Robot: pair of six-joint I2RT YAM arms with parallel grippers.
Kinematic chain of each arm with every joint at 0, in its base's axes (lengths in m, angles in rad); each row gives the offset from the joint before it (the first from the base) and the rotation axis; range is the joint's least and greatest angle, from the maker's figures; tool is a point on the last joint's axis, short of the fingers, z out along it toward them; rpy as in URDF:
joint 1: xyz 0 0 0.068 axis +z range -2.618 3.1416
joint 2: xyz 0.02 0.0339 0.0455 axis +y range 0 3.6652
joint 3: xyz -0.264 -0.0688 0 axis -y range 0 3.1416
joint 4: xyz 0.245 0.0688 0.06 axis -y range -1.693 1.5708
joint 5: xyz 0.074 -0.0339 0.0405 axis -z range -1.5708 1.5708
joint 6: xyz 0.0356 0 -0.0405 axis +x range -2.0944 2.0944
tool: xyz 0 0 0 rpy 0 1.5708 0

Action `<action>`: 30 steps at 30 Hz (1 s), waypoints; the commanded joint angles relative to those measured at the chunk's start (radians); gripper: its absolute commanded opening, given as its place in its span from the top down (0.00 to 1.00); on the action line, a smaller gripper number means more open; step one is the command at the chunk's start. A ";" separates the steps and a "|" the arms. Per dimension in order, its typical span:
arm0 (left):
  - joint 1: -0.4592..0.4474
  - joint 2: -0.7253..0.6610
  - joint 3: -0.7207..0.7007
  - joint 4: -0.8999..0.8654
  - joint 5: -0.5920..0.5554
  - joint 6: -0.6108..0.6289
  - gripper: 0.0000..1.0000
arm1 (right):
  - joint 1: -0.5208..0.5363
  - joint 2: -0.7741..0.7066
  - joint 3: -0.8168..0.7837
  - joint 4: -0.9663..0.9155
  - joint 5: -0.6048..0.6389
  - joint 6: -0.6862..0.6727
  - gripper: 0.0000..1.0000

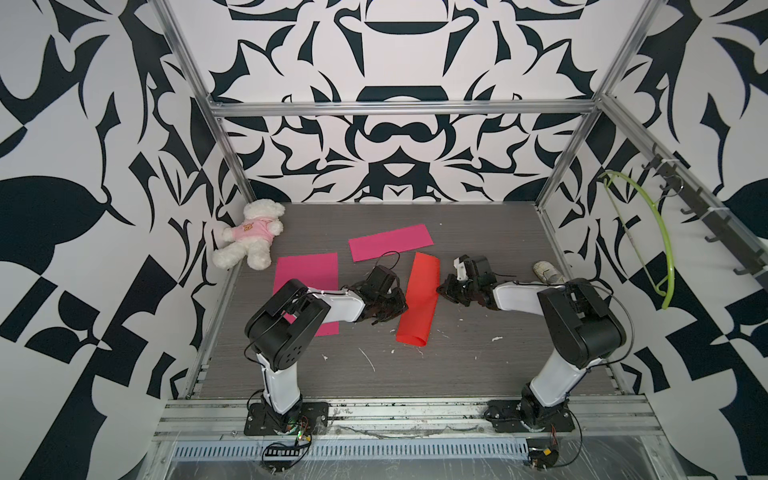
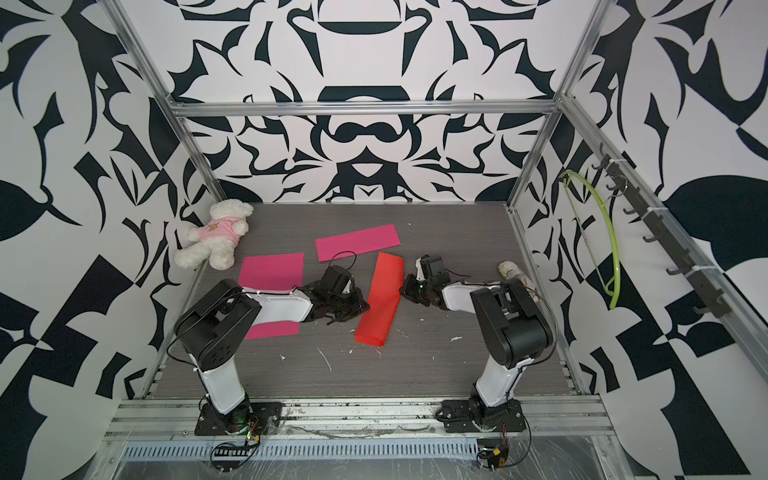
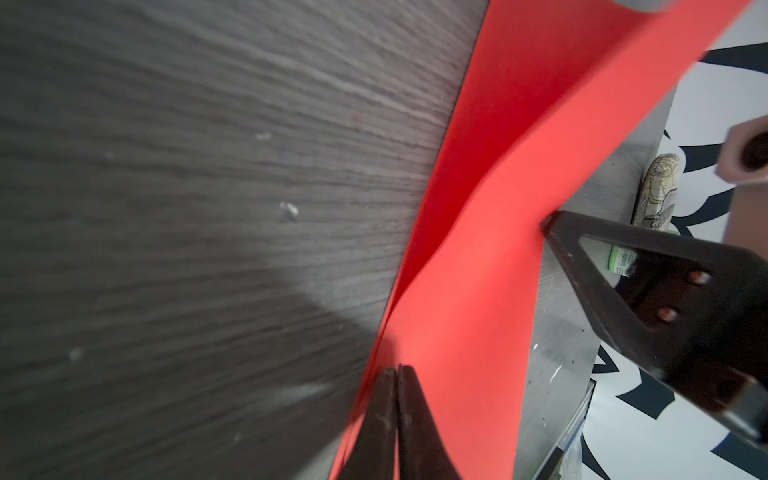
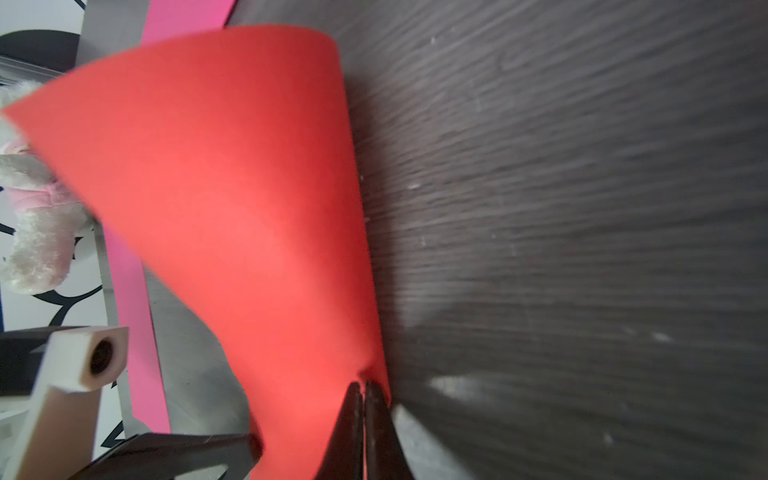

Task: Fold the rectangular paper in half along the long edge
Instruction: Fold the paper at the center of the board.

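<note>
Red paper (image 1: 417, 301), one; pink sheets (image 1: 390, 242), two

A robotics lab test cell — aluminium frame (image 1: 401, 109), black-and-white patterned walls (image 1: 62, 124), two arms (image 1: 279, 376) on a wood-grain table (image 1: 457, 374).

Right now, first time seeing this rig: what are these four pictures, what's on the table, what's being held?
Two robot arms stand at the table's near edge, each ending in a two-finger gripper. Two pictures are near-identical overhead views from one stereo camera; the other two look along each arm's fingers from its wrist. On the table: a red paper loosely folded over, a pink sheet, a second pink sheet, a teddy and what looks like a small bottle. The left gripper is shut on one long side of the red paper; the right gripper looks shut on the opposite side.
</note>
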 commanded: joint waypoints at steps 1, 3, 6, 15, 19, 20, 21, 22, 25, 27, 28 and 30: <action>0.008 0.112 -0.077 -0.303 -0.124 0.026 0.91 | 0.004 -0.100 0.004 -0.018 0.008 -0.027 0.88; 0.008 0.114 -0.076 -0.305 -0.124 0.027 0.91 | 0.027 -0.145 -0.008 -0.025 0.011 -0.022 0.87; 0.007 0.118 -0.075 -0.305 -0.124 0.029 0.91 | 0.088 -0.178 -0.022 -0.024 0.019 0.002 0.87; 0.008 0.118 -0.073 -0.313 -0.129 0.041 0.91 | 0.232 -0.113 -0.071 0.038 0.055 0.081 0.87; 0.007 0.118 -0.081 -0.304 -0.133 0.038 0.92 | 0.229 -0.103 -0.102 0.013 0.079 0.065 0.89; 0.008 0.116 -0.084 -0.302 -0.136 0.036 0.92 | 0.227 -0.101 -0.105 -0.002 0.082 0.057 0.89; 0.008 0.116 -0.084 -0.302 -0.136 0.035 0.92 | 0.223 -0.101 -0.113 -0.011 0.084 0.051 0.90; 0.007 0.117 -0.084 -0.302 -0.137 0.035 0.92 | 0.220 -0.101 -0.119 -0.014 0.087 0.049 0.90; 0.008 0.119 -0.084 -0.301 -0.137 0.033 0.92 | 0.197 -0.116 -0.148 -0.025 0.091 0.048 0.90; 0.008 0.121 -0.086 -0.299 -0.139 0.032 0.92 | 0.174 -0.137 -0.167 -0.040 0.096 0.043 0.91; 0.010 0.121 -0.087 -0.299 -0.139 0.032 0.92 | 0.162 -0.147 -0.176 -0.048 0.097 0.039 0.92; 0.011 0.122 -0.087 -0.298 -0.139 0.032 0.92 | 0.126 -0.171 -0.197 -0.062 0.093 0.030 0.92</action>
